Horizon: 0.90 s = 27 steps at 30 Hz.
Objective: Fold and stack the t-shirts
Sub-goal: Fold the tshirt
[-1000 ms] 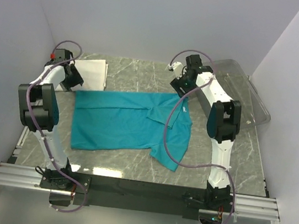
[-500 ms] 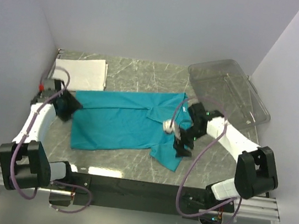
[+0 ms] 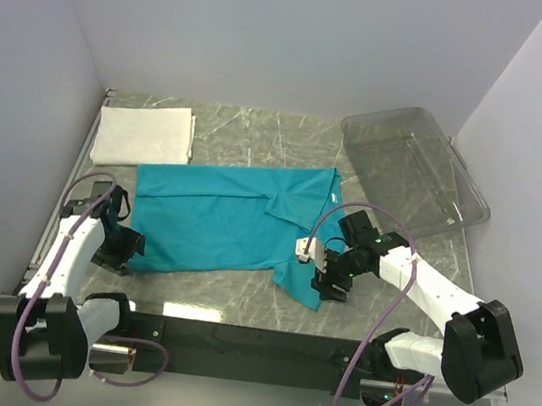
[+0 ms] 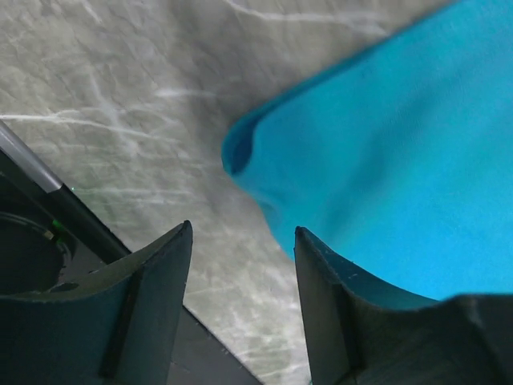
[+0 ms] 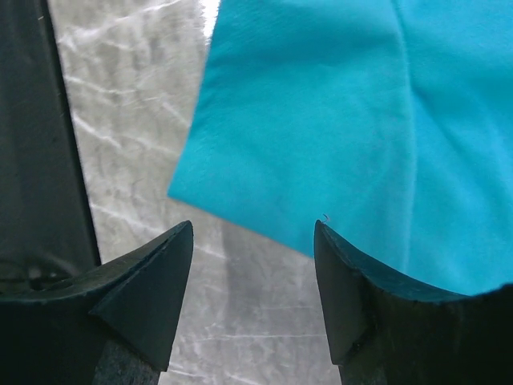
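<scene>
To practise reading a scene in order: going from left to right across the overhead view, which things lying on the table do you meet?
white t-shirt → teal t-shirt → clear tray

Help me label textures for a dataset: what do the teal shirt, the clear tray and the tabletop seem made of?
Teal-blue short-sleeved t-shirt: soft matte cloth, lying limp with creases.
Grey white-veined tabletop: marble look with slight sheen; stone or laminate, cannot tell.
Clear rectangular tray: probably glossy plastic; the tabletop shows through it.
</scene>
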### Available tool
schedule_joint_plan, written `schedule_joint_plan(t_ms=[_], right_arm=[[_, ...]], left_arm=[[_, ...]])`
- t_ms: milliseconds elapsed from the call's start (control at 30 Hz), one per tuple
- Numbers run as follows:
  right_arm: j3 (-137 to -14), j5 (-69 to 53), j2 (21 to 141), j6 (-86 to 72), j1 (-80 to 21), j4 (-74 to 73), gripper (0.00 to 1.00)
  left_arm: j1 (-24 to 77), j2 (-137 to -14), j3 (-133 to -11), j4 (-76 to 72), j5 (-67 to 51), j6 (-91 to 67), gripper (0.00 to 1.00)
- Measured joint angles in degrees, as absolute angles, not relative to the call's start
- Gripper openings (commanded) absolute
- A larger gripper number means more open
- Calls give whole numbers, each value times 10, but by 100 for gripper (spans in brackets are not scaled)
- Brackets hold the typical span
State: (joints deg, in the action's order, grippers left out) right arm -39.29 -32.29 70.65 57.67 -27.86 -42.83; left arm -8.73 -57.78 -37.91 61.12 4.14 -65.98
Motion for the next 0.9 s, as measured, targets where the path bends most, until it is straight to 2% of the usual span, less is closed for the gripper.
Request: schedule_joint_plan(t_ms=[200,300,333,433,733,900], right_arm=[[-393,-311,712,553,-279,-406,68],[-393,-307,712,552,-278,-405,68],[-393,-306,712,552,-278,-407,68],[-402,-308,717,565,-277,-432,65],[-438,-338,733,643,-283,-535,66],[-433,-319,748,613,-342,-517,64]], left_arm=[[-87,-639,-364,585,57,-696,51],[-86,-667,-361,564,60,-703,41],[-86,-676,-361,555,60,-703,32],[-86,-696,-361,537,61,-704,18],[-86,-694,-347,493,53,-693,4],[-85,-672,-341,486,43,-684,3]])
